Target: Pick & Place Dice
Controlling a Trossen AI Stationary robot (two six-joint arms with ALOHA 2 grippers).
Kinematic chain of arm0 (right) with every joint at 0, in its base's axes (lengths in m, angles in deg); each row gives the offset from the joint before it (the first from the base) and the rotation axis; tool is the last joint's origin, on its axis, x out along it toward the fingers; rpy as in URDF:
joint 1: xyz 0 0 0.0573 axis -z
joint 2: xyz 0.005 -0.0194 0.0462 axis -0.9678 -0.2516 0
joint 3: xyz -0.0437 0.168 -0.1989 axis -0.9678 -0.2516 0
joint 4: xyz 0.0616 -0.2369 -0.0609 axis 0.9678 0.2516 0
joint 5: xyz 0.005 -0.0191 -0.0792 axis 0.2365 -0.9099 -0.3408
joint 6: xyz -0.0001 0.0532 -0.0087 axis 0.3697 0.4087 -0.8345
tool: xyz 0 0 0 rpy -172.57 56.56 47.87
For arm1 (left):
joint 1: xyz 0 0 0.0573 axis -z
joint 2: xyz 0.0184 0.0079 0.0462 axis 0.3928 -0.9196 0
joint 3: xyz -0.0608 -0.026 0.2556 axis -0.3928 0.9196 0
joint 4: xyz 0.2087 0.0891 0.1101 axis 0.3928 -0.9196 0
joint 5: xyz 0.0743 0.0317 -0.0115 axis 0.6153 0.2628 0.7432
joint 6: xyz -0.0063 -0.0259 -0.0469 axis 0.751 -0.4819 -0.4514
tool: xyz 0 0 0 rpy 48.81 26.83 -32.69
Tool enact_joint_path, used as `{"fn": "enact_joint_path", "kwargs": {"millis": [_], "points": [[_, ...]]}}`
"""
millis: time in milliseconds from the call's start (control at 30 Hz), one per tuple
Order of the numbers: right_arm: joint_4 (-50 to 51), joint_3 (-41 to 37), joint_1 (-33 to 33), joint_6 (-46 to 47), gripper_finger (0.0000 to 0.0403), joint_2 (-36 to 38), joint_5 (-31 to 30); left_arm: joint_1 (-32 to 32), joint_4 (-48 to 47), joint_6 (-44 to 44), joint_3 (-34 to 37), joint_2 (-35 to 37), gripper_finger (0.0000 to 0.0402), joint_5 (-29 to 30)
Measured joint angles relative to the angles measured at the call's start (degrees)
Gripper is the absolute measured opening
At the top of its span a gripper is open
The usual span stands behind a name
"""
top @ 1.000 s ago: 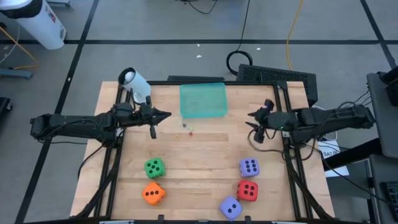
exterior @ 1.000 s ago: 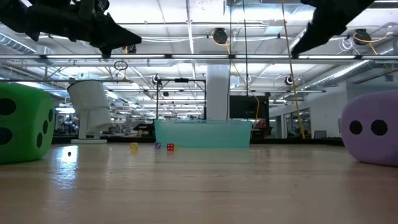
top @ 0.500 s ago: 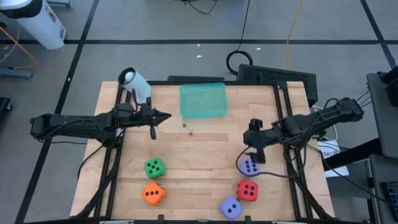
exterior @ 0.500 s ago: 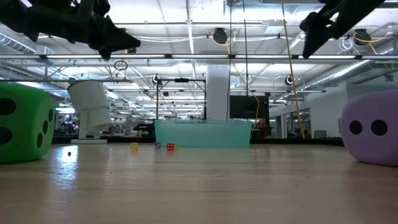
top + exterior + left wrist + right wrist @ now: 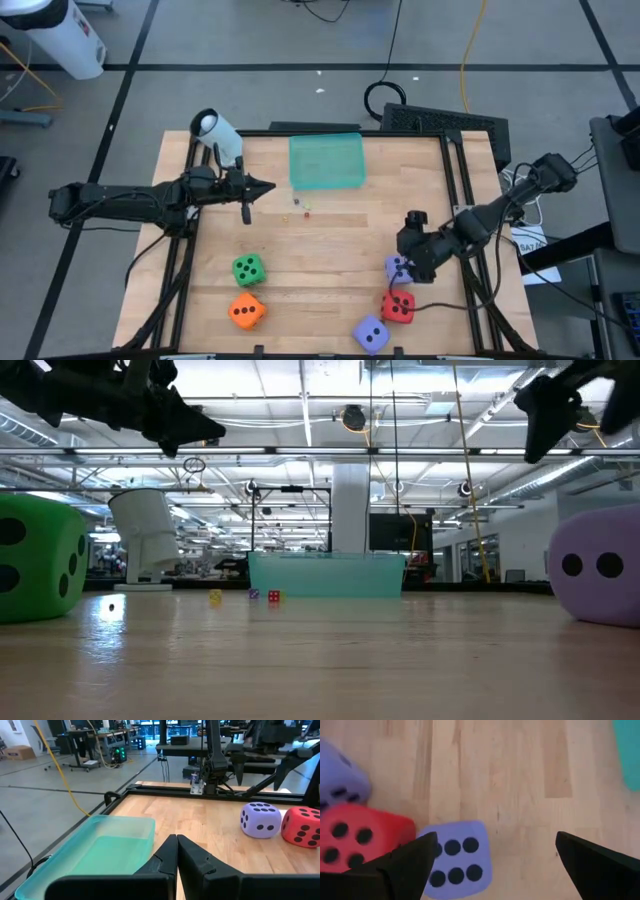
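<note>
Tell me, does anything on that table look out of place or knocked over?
Nothing looks spilled or damaged. One oddity: a few tiny dice lie loose beside the teal tray, far smaller than the big soft dice like the green one.

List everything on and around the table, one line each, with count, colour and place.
Soft green die: one, near-left of the table.
Soft orange die: one, just nearer than the green.
Soft purple-blue dice: two; one at the near edge, the other under the right gripper.
Soft red die: one, between the two.
Flat teal plastic tray: one, far centre.
Tiny dice: four, before the tray.
White camera: one, far-left corner.
Left gripper: shut, beside the tray.
Right gripper: open.
</note>
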Motion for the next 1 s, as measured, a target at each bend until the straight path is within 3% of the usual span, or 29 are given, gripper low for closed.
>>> {"fn": "enact_joint_path", "kwargs": {"millis": [367,700,1000], "points": [[-8.03,-8.93,-2.12,1.49,0.0399,-0.05,4.4,-0.1,1.49,3.47,0.0,0.0,0.0005,0.03],[-11.51,-9.98,-2.13,1.1,0.0399,0.05,7.83,-0.1,1.42,4.18,0.0,0.0,0.0024,-0.01],[-11.95,-10.01,-2.5,0.91,0.0399,-1.1,9.07,-0.1,-0.07,4.0,0.0,0.0,0.0006,-0.01]]}}
